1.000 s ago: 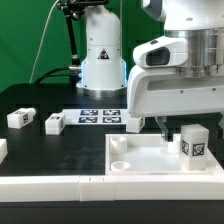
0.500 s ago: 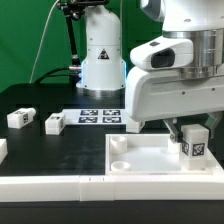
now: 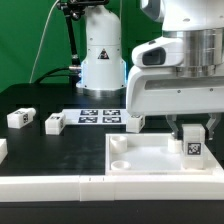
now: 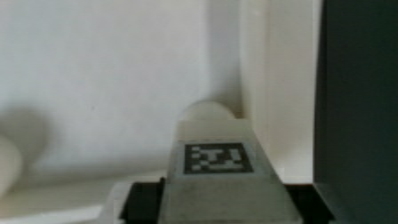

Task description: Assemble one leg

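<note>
1. The fingers (image 3: 194, 131) pinch the leg (image 3: 193, 145), standing upright between them in a corner hole of the square piece (image 3: 135, 152).
2. Step in hand: seating the leg.
3. Next: likely turning it to screw it into the corner hole.

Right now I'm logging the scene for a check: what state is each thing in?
tool: shut on the leg
leg: upright, standing in a corner hole of the square piece
square piece: flat on the table
two loose legs and: lying on the table, apart
marker board: flat on the table
</note>
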Motion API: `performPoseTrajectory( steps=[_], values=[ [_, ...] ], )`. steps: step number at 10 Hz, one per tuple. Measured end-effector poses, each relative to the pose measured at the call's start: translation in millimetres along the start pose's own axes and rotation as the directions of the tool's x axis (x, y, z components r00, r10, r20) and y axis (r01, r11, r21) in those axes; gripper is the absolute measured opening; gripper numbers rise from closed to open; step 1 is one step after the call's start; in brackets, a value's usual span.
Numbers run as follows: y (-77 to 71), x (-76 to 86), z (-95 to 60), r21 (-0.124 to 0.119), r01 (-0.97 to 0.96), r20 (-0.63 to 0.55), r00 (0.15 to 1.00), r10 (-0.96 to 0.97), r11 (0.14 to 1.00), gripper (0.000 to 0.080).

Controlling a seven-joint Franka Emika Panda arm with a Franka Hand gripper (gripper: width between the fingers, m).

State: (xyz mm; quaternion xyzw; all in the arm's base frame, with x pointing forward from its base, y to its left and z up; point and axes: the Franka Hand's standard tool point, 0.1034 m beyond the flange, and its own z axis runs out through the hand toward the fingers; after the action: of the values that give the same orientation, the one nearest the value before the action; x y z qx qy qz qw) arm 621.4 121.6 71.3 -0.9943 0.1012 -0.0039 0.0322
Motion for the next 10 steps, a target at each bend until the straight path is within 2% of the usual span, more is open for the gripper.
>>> performPoseTrajectory(
  steps=[1, 2, 4, 6, 7, 8, 9, 10],
  values=[
    [-1.2, -4.9, -0.2, -0.013, -0.182, -0.001, 0.983, 0.182, 0.983, 0.0291],
    [-1.5, -5.2, 0.1, -0.010, -0.292, -0.001, 0.956, 0.292, 0.956, 0.0291],
    [-1.4, -4.7, 0.6, 0.013, -0.559, 0.010, 0.829, 0.559, 0.829, 0.0291],
    [-2.3, -4.2, 0.6, 0.018, -0.699, 0.015, 0.715, 0.699, 0.715, 0.0291],
    [-4.7, -4.8, 0.9, 0.016, -0.808, 0.014, 0.590, 0.807, 0.590, 0.0291],
    [-5.0, -4.8, 0.8, 0.016, -0.843, 0.015, 0.539, 0.842, 0.538, 0.0291],
    [-5.0, -4.9, 0.8, 0.016, -0.857, 0.016, 0.516, 0.857, 0.516, 0.0291],
    [-4.9, -4.8, 0.9, 0.016, -0.842, 0.016, 0.539, 0.842, 0.539, 0.0291]
  ],
)
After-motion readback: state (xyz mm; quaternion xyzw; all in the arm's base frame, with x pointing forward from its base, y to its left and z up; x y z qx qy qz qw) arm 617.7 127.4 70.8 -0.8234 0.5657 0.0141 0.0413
